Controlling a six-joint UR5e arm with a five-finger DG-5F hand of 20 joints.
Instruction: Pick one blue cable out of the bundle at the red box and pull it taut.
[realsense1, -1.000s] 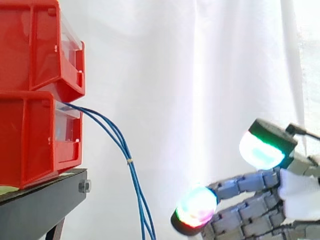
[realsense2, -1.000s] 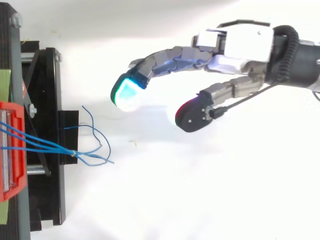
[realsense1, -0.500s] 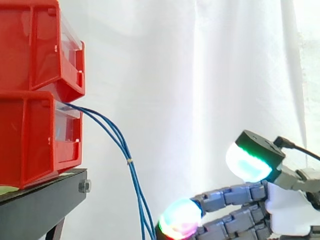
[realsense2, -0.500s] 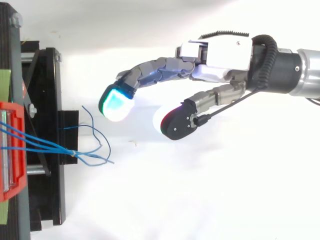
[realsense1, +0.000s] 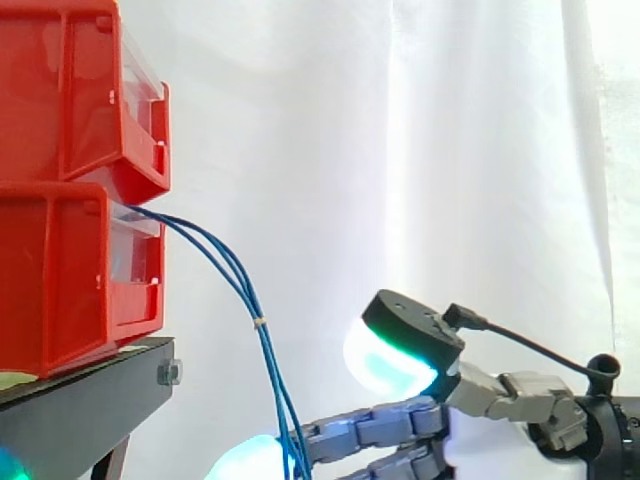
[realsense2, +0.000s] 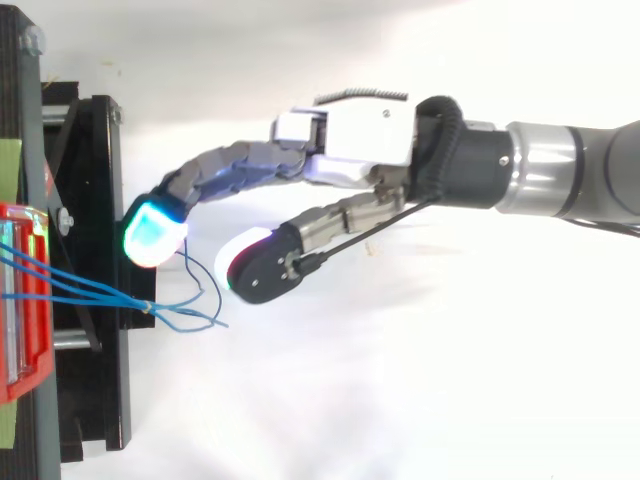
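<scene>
Several thin blue cables run out of the lower red box and hang down in a bundle, bound by a small tie. In the top view the blue cables fan out past the tie into loose ends. My hand reaches in from the right, open, fingers stretched toward the boxes and thumb apart above them. One glowing fingertip lies over the upper loose cable ends, close to the black stand. In the side view the hand sits low, its fingers crossing the hanging bundle. Nothing is held.
Two red boxes are stacked, the upper red box above the lower, on a black stand. A white curtain hangs behind. The black stand juts out at the left in the top view.
The hand has moved left toward the boxes and lower, its fingertip now reaching the loose cable ends. The cables hang as before.
</scene>
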